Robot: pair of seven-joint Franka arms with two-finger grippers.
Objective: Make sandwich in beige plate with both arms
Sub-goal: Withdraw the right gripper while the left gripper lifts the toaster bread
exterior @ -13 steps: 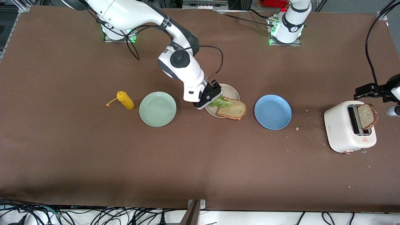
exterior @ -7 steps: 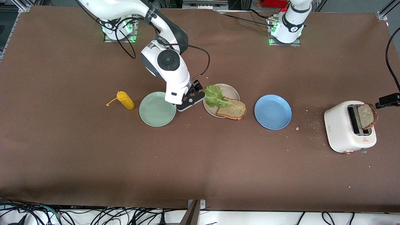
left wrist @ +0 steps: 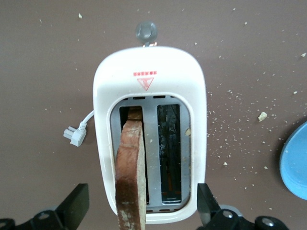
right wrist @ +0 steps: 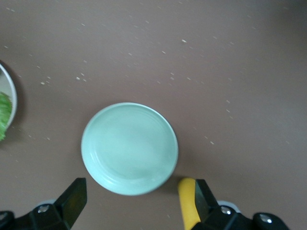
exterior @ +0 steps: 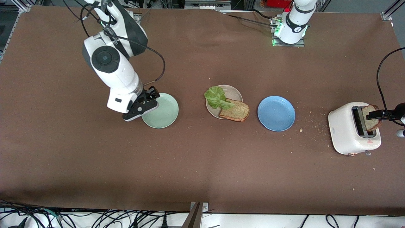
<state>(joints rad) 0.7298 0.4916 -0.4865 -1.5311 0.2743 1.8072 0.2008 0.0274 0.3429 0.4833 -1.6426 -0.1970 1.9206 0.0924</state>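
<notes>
Right gripper [exterior: 141, 107], open and empty, has pulled away from lettuce [exterior: 216, 97] toward frame left over green plate [exterior: 161, 110]; left gripper [left wrist: 142, 213], open, now straddles toaster [exterior: 350, 128] bread [left wrist: 130, 177].

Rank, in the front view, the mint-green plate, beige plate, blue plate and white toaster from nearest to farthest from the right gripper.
1. Round mint-green plate: directly beside the open right gripper, toward the right arm's end.
2. Round pale beige plate: mid-table, holding the lettuce and a bread slice.
3. Round blue plate: next along toward the left arm's end.
4. White two-slot toaster: at the left arm's end.
</notes>
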